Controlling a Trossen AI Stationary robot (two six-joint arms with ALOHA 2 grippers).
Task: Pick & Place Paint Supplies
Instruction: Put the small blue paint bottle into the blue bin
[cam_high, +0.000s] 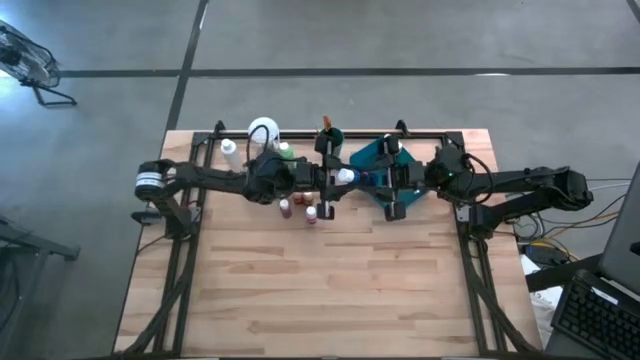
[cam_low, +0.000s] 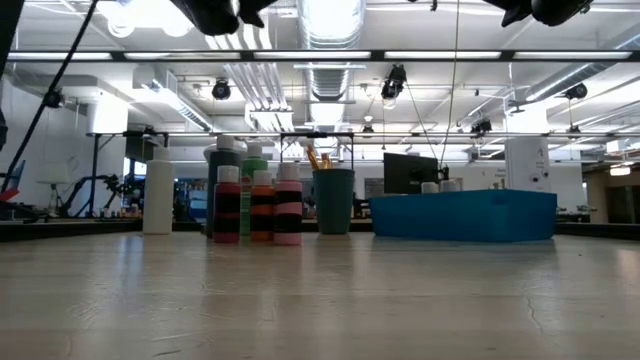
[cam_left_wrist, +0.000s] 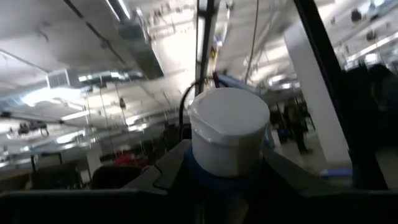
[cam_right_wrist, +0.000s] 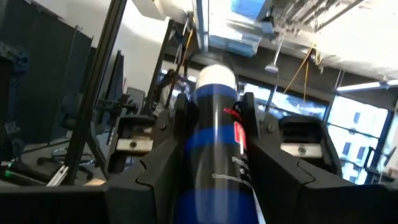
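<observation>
Most of the job is ahead of you, as far as the desk (cam_high: 330, 290) shows. One blue bottle (cam_high: 343, 177) hangs in the air between the two arms, just beside the teal tray (cam_high: 372, 152). Your left pincer (cam_high: 325, 180) is clamped around it just under its white cap. The right pincer (cam_high: 362, 178) straddles its body from the other side, but you cannot tell whether it is gripping or letting go. In the low view a few white caps (cam_low: 430, 187) show above the tray wall, so some supplies are probably stowed already. Left to move are four small bottles (cam_high: 310, 212) standing together, a green bottle (cam_high: 286, 151), a white bottle (cam_high: 229, 148) and the cup of brushes (cam_high: 331, 137).
</observation>
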